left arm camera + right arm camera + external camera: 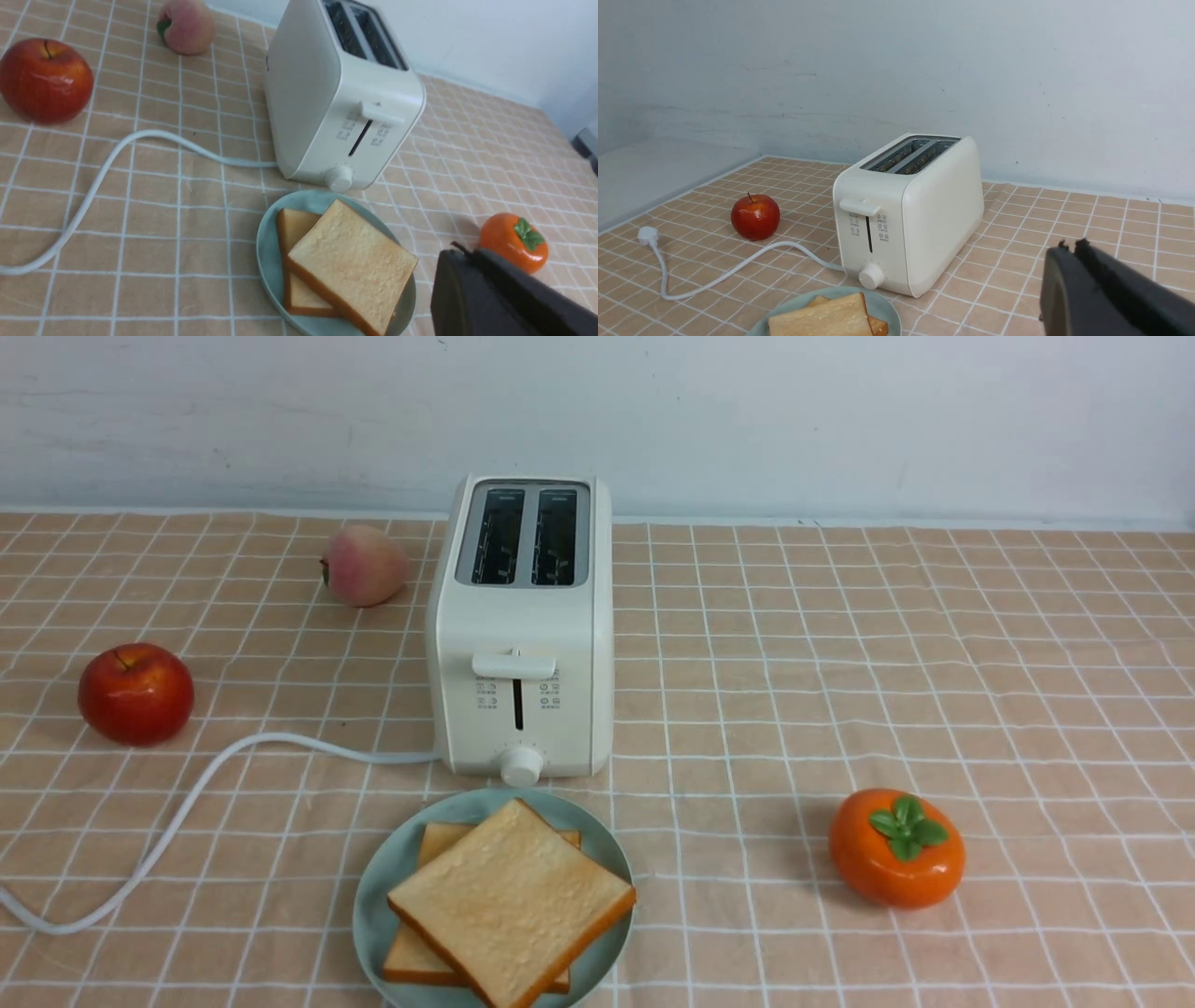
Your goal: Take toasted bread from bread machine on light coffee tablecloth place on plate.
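Note:
Two slices of toasted bread (512, 902) lie stacked on the mint-green plate (373, 905), just in front of the cream-white bread machine (523, 625). Both toaster slots look empty. The toast (350, 266), plate (266, 242) and toaster (327, 93) also show in the left wrist view, and the toast (822, 319) and toaster (924, 214) in the right wrist view. My left gripper (460, 249) is shut and empty, raised in front of the plate. My right gripper (1069, 245) is shut and empty, off to the toaster's right. Neither arm shows in the front view.
On the light coffee tablecloth (840, 644) lie a red apple (136, 693) at left, a peach (364, 565) behind it, and an orange persimmon (896, 847) at right. The toaster's white cord (187, 803) curls across the left front.

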